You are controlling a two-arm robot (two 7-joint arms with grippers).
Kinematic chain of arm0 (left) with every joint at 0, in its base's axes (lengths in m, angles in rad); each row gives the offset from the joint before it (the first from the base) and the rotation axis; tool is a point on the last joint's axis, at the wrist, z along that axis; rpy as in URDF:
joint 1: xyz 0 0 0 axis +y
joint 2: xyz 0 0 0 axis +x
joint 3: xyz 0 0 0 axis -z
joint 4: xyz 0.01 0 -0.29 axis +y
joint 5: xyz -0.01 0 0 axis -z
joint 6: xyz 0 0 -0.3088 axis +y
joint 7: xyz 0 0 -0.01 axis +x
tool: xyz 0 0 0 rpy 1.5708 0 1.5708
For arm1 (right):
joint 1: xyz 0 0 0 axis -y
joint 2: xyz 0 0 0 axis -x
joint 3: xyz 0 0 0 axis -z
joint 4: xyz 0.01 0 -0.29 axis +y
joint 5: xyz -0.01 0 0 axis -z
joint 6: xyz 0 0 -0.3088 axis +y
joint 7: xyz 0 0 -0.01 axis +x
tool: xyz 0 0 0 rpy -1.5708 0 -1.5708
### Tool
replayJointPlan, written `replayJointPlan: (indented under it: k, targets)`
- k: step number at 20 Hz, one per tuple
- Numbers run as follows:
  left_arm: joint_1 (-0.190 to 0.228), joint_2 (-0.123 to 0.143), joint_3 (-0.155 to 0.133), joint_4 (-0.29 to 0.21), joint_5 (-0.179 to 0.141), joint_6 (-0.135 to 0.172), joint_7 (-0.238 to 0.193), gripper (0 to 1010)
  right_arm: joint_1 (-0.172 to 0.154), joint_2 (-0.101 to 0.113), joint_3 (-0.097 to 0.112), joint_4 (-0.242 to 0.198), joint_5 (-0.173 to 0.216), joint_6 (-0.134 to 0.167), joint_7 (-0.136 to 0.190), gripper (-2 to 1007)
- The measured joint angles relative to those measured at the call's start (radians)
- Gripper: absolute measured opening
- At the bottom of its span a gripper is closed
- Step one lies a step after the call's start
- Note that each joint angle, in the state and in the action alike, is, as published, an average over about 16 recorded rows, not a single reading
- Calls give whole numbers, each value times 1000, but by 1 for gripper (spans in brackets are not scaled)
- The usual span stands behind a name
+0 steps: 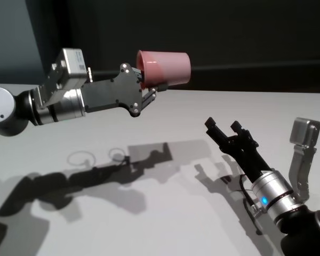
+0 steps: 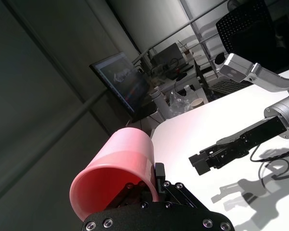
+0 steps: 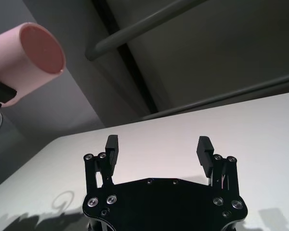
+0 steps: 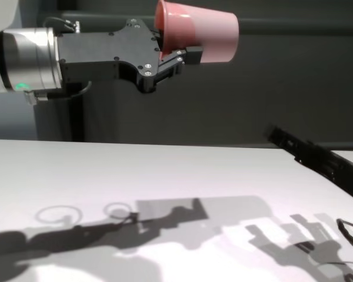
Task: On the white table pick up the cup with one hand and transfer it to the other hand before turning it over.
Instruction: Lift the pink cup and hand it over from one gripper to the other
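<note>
Left hand (image 1: 149,88) grips the pink cup (image 1: 165,68) by its rim, one finger inside, holding it sideways high above the white worktop (image 1: 165,213), base pointing away. Pickup looks done; the handover comes next. Right hand (image 1: 224,130) waits low, fingers spread, and must rise to close around the smooth, tapered plastic-looking wall.

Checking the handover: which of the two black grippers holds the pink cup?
The left gripper holds the pink tapered cup aloft on its side; the right gripper is open, empty.
</note>
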State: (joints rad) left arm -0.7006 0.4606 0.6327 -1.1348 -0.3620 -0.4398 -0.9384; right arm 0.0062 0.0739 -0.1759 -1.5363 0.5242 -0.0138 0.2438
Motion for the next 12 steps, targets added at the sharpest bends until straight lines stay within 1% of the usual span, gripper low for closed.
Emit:
replayJointPlan:
  k: [3,6,9,12]
  targets:
    - [0,0,0,0,0,-1,0,38,11,-15,18,15,106,13,77,1000]
    - [0,0,0,0,0,-1,0,38,23,-29,28,31,201,28,144,1000]
    - [-1,0,0,1,1,-1,0,38,38,-43,32,49,280,41,200,1000]
    - [-1,0,0,1,1,-2,0,38,55,-57,31,70,344,55,244,1000]
